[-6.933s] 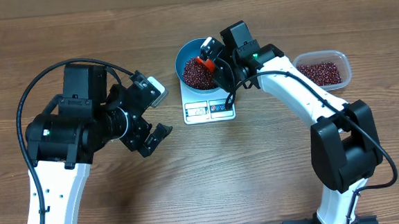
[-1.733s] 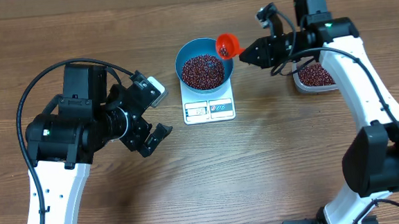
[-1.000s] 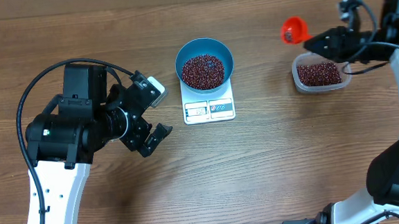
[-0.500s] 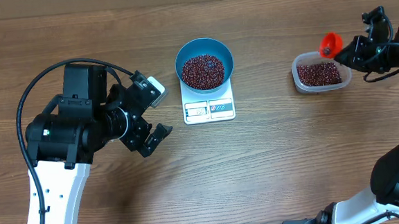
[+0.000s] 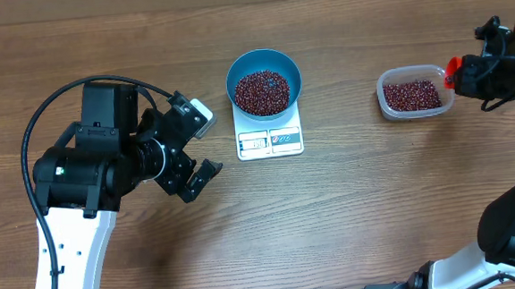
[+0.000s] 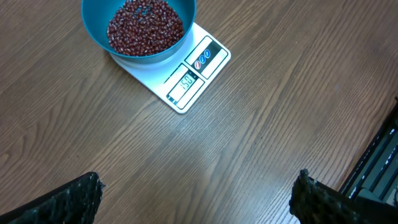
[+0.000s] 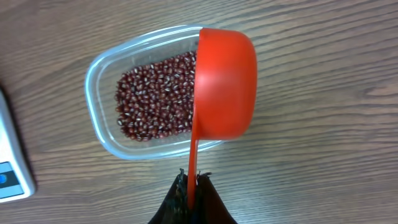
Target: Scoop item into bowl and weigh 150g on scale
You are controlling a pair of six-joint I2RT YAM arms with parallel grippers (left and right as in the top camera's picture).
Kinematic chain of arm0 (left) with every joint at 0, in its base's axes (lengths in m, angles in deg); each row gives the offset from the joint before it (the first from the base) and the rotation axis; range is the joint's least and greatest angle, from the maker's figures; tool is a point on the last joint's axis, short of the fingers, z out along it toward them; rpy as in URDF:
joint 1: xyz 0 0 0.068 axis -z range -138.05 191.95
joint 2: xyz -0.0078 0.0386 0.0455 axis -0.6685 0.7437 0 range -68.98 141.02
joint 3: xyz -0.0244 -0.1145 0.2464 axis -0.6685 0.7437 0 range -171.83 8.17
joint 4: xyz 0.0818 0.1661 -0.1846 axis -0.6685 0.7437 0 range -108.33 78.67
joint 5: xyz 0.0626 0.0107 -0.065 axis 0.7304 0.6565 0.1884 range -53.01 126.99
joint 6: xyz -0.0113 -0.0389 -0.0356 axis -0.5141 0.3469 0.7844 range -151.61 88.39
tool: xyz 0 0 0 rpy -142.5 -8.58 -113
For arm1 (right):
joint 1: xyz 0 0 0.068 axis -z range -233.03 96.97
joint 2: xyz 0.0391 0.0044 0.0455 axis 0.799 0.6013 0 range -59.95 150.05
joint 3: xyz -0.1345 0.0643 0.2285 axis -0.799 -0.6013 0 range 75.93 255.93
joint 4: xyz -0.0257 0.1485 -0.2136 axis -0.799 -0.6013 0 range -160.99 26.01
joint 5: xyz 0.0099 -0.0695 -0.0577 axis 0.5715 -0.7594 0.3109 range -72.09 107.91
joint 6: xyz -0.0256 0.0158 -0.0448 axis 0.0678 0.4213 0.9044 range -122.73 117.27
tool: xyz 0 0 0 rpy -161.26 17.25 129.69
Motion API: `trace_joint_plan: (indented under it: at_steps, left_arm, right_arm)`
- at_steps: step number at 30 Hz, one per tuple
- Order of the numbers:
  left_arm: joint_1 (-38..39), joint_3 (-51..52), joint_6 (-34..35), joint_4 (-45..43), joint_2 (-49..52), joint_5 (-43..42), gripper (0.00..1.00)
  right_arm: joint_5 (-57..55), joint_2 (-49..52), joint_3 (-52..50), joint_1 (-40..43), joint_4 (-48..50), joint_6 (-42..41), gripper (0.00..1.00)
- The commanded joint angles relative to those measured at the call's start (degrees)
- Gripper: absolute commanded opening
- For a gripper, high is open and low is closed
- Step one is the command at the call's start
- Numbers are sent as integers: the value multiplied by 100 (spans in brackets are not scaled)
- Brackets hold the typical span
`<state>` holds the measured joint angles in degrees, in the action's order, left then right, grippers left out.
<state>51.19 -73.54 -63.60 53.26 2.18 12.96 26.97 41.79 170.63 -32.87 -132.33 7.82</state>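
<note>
Beans (image 5: pixel 264 91) fill the blue bowl (image 5: pixel 232 76) on the scale (image 5: pixel 270 142) at mid-table, with more in a clear tub (image 7: pixel 99 68) well to the right. The right gripper (image 7: pixel 191 190) pinches the handle of a red scoop (image 7: pixel 225 87), tipped sideways over the tub's edge. The left gripper (image 5: pixel 205 143) hangs wide open and empty, left of the scale.

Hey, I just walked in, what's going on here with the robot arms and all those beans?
The right gripper is shut on the handle of a red scoop, which is turned on its side over the edge of a clear tub of beans. In the middle of the table, a blue bowl well filled with beans sits on a white scale. The left gripper hangs open off to the side, touching nothing.
</note>
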Motion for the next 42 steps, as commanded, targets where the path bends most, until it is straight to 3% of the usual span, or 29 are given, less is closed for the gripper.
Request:
trace_joint_plan:
  at_steps: [1,10,17,42]
  left_arm:
    - [-22,-79,-125,0,11,-87,100]
    - [-22,-79,-125,0,9,-85,100]
    - [-22,-79,-125,0,11,-85,100]
    - [-22,-79,-125,0,11,-85,100]
  right_arm:
    - [-481,-175,-63,-258,48,37,4]
    - [-2133,50,-63,-1139,157,33,4]
    - [-2555,127,-63,-1320,173,-31,4]
    - [-2649,-190,109,-1346,162,-328,4]
